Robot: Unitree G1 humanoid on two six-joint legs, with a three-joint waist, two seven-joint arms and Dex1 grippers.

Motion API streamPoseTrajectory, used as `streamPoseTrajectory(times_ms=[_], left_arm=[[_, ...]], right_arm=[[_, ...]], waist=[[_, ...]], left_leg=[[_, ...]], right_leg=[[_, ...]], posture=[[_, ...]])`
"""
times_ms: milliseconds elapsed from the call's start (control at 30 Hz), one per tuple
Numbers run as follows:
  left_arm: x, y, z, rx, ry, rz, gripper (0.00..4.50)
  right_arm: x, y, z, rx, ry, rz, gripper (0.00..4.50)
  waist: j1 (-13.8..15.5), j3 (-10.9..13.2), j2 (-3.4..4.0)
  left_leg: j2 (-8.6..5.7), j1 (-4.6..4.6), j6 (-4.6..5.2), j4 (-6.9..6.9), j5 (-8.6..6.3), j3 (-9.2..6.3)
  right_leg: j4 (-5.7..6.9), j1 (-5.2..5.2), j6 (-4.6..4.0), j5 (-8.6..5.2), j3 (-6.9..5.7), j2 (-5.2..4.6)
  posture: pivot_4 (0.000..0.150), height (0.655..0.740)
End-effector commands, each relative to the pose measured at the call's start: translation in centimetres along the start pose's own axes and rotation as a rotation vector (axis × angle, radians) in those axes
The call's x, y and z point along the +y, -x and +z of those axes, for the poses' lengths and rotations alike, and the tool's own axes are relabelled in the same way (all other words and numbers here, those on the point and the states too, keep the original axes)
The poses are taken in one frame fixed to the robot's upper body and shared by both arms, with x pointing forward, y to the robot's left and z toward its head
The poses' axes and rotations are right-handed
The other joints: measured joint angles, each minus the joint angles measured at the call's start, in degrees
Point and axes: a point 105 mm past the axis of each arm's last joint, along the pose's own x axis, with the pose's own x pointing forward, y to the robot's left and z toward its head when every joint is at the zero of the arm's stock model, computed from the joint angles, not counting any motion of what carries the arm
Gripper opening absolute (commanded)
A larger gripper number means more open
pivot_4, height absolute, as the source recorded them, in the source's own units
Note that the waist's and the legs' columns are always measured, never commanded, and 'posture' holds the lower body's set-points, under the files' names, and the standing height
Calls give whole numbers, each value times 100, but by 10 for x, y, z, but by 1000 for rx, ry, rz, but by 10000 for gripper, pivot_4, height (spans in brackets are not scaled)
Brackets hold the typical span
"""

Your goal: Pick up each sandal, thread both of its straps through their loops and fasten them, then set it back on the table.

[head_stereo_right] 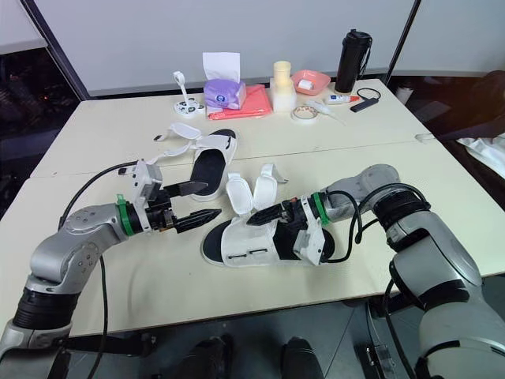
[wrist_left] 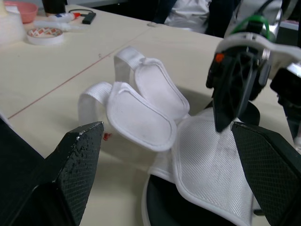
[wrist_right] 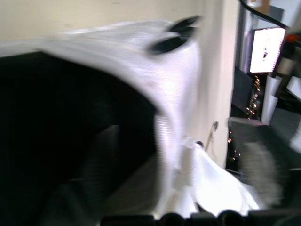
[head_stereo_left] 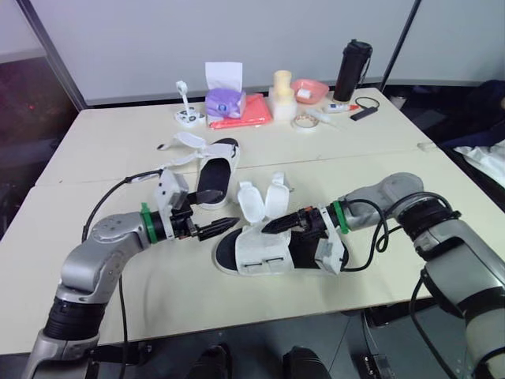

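- The near sandal lies mid-bench, with both straps undone and standing up, ready for threading.
- The right end effector moves above its white upper, opening.
- The left end effector hovers just left, spread and empty, likely awaiting a strap.

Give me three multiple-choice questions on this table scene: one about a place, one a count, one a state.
1. Where does the near sandal lie?
A between the two grippers
B on a chair
C on the floor
2. How many sandals are on the table?
A one
B two
C three
3. The left gripper has its fingers:
A open
B shut on a strap
C shut on a cup

1 A: the left gripper is at one end, the right gripper over it.
2 B: the far sandal lies behind.
3 A: a wide gap shows between them.
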Motion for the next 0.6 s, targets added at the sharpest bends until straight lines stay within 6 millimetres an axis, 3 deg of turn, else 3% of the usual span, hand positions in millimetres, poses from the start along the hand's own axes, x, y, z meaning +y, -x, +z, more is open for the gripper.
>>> streamPoseTrajectory(times_ms=[33,167,333,433,600], left_arm=[[-5,5,0,26,-68,-36,45000],[-9,8,-8,70,-98,-78,45000],[-7,14,-19,128,-129,-118,45000],[-7,15,-27,145,-147,-151,36339],[-8,16,-41,184,-182,-207,10720]], right_arm=[[6,27,-8,118,-86,42,44433],[6,49,-4,248,-282,36,44433],[4,80,8,413,-724,16,44433],[3,87,17,473,-976,-47,45000],[-3,98,16,574,-1244,-182,45000]], waist=[[29,0,-1],[30,0,0],[-2,2,13],[6,2,17],[53,2,16]], left_leg=[[-1,2,2,1,-1,-1],[0,6,10,4,-5,-7],[3,10,17,2,-9,-22],[6,14,20,3,-11,-21],[8,9,20,8,-11,-18]], right_leg=[[-2,5,0,0,0,0],[-12,23,0,0,-2,-4],[-10,18,0,-1,1,-4],[-8,16,-2,-1,4,-3],[-9,17,-3,-2,3,-7]], posture=[[1500,7400],[1500,7400],[1500,7400],[1500,7400],[1500,7400]])
